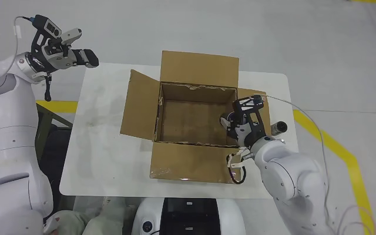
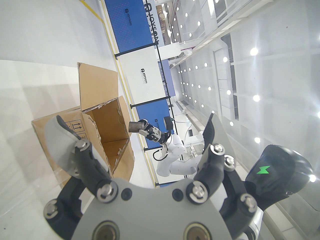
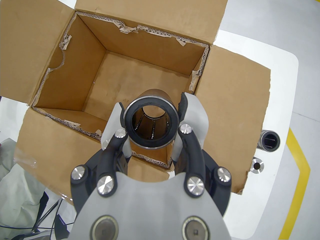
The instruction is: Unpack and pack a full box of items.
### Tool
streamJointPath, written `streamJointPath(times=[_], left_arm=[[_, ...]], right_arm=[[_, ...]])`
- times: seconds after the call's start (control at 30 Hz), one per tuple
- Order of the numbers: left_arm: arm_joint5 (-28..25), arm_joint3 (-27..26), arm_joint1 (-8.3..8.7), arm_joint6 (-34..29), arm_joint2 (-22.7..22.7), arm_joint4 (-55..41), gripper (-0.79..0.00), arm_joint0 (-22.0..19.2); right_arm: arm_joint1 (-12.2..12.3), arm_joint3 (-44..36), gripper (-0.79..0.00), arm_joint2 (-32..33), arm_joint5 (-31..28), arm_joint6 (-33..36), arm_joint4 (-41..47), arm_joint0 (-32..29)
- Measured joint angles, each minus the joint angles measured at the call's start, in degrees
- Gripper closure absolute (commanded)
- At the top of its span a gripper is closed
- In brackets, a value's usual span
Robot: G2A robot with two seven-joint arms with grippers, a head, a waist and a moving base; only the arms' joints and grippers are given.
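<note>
An open cardboard box [image 1: 200, 68] stands in the middle of the white table [image 1: 97, 141]; its inside [image 3: 140, 76] holds nothing. My right gripper [image 1: 244, 118] hangs over the box's right near corner, shut on a hollow metal bearing cylinder [image 3: 151, 123] held by its sides, bore facing the camera. From the left wrist view, the same cylinder [image 2: 135, 126] is seen in the far gripper beside the box [image 2: 105, 116]. My left gripper [image 1: 88, 57] is off the table's far left corner, high up, open [image 2: 135, 131] with nothing between its fingers.
Two more metal cylinders lie on the table right of the box's right flap: a larger bearing [image 3: 269, 139] [image 1: 279, 126] and a smaller one [image 3: 257, 165]. Yellow floor tape [image 1: 335, 144] runs past the table's right side. The table left of the box is bare.
</note>
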Motion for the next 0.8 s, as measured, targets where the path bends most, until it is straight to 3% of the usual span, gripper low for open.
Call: streamJointPath(times=[0.8], left_arm=[[0.0, 0.0, 0.0, 0.0, 0.0, 0.0, -0.785, 0.0]], right_arm=[[-0.02, 0.41, 0.0, 0.03, -0.27, -0.77, 0.37, -0.2]])
